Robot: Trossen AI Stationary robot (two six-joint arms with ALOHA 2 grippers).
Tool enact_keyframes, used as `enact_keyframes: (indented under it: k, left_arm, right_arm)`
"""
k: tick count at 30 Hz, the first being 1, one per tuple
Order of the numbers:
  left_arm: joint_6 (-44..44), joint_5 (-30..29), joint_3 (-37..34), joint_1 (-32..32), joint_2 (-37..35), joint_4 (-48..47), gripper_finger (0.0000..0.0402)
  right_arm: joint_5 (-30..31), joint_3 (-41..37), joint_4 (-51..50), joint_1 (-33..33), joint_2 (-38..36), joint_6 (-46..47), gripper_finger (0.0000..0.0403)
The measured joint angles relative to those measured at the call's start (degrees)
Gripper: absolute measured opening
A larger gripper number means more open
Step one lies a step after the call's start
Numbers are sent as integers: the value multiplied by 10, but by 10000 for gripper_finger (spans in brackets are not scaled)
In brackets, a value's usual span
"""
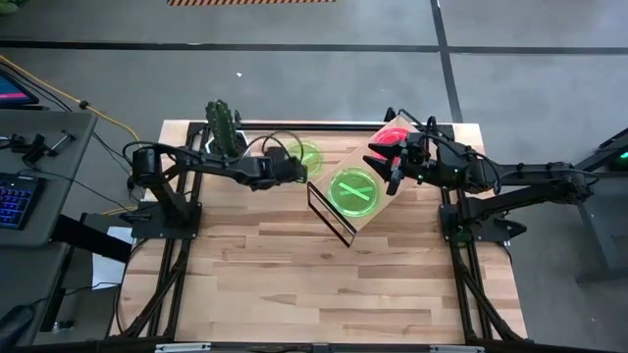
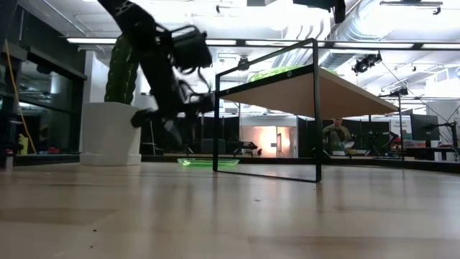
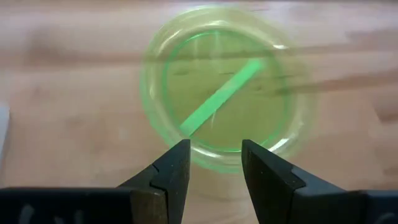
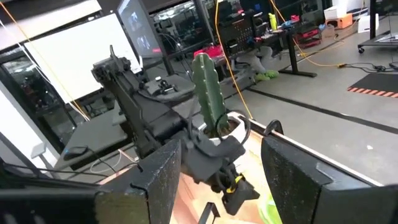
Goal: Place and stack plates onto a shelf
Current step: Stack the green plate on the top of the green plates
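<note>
Left gripper (image 3: 214,165) hovers above translucent green plate (image 3: 227,87).

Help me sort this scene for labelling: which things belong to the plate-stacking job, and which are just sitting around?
Part of the job:
- green plate on the table, below the open left gripper
- green plate on the shelf
- red plate by the open right gripper
- shelf

Just sitting around:
- cactus in its white pot
- keyboard on the side desk
</note>
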Motion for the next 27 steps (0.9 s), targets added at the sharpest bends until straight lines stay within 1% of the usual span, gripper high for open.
enact_keyframes:
  k: [3, 5, 6, 8, 11, 16, 22, 27]
  left_arm:
    - [-111, -18, -31, -4, 3, 0, 133]
    - [-191, -21, -55, -3, 3, 22, 133]
    - [-220, -21, -67, -2, 3, 30, 133]
    - [-250, -20, -83, 4, 3, 47, 133]
    - [-253, -11, -95, 12, 3, 87, 133]
    - [-224, -11, -98, 30, 3, 152, 133]
    - [-209, -4, -98, 50, 3, 149, 133]
    - [-206, 10, -98, 55, 3, 135, 133]
  right_arm:
    - [0, 0, -1, 0, 0, 0, 204]
    - [0, 0, -1, 0, 0, 0, 204]
    - [0, 0, -1, 0, 0, 0, 204]
    - [0, 0, -1, 0, 0, 0, 204]
    - [-1, 0, -2, 0, 0, 0, 204]
    - [-2, 0, -2, 0, 0, 0, 204]
    - [-2, 0, -2, 0, 0, 0, 204]
    - [-2, 0, -2, 0, 0, 0, 204]
